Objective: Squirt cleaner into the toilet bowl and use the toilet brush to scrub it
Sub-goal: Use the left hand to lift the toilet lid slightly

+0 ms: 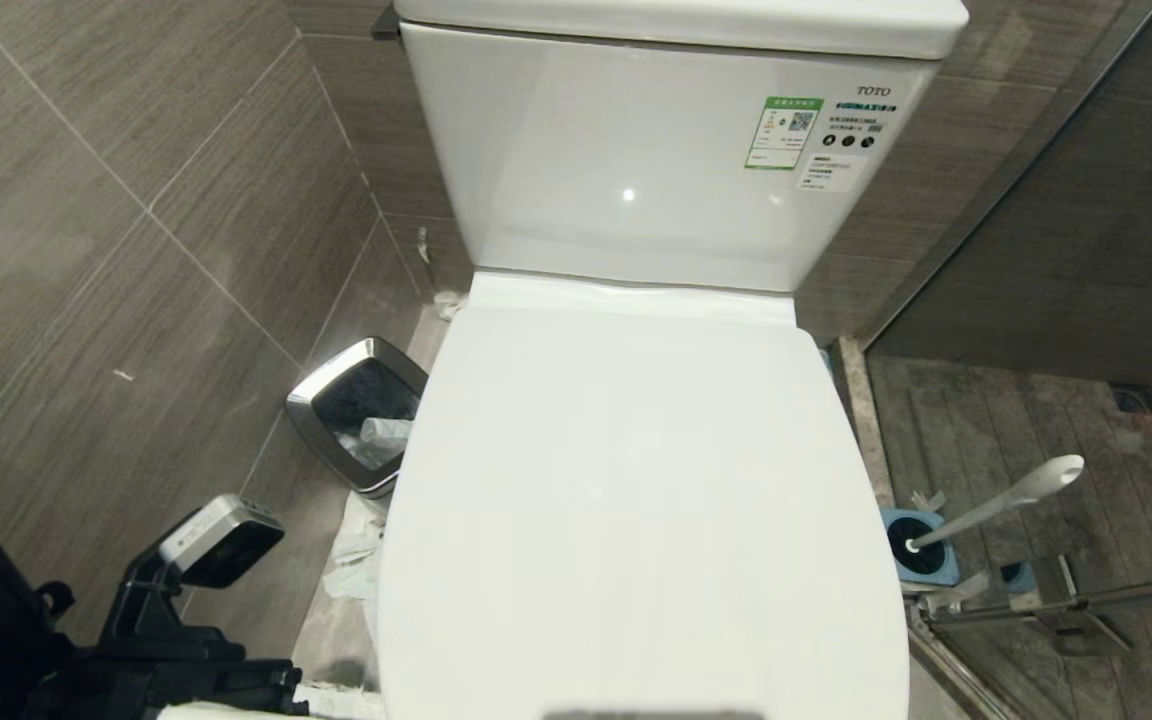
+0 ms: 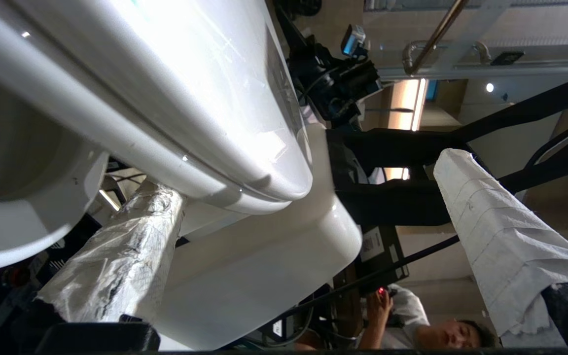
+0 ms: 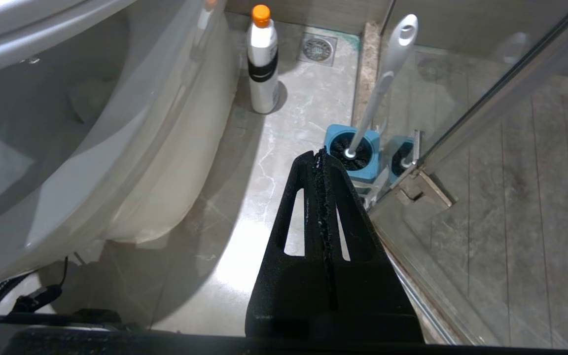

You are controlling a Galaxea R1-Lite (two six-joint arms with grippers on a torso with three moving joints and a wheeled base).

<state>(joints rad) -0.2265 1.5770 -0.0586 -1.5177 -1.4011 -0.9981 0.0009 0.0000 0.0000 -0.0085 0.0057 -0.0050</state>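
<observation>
The toilet bowl (image 2: 264, 256) is covered by its shut white lid (image 1: 636, 500), so its inside is hidden. My left gripper (image 2: 308, 177) is open, low at the toilet's front-left. Its two white-wrapped fingers (image 2: 116, 261) straddle the front edge of the lid, seat and rim. The left arm (image 1: 166, 640) shows at the bottom left of the head view. The toilet brush (image 1: 996, 505) leans in its blue holder (image 1: 921, 550) on the floor right of the toilet. My right gripper (image 3: 319, 157) is shut and empty, hanging above the floor just short of the blue holder (image 3: 355, 153). A bottle of what looks like cleaner liquid is in view.
A steel bin (image 1: 361, 410) with a black liner stands left of the toilet by the tiled wall. A white bottle (image 3: 263, 59) with an orange cap stands on the floor beside the toilet's base. A glass shower door (image 3: 486, 148) closes off the right. A person (image 2: 437, 335) is behind me.
</observation>
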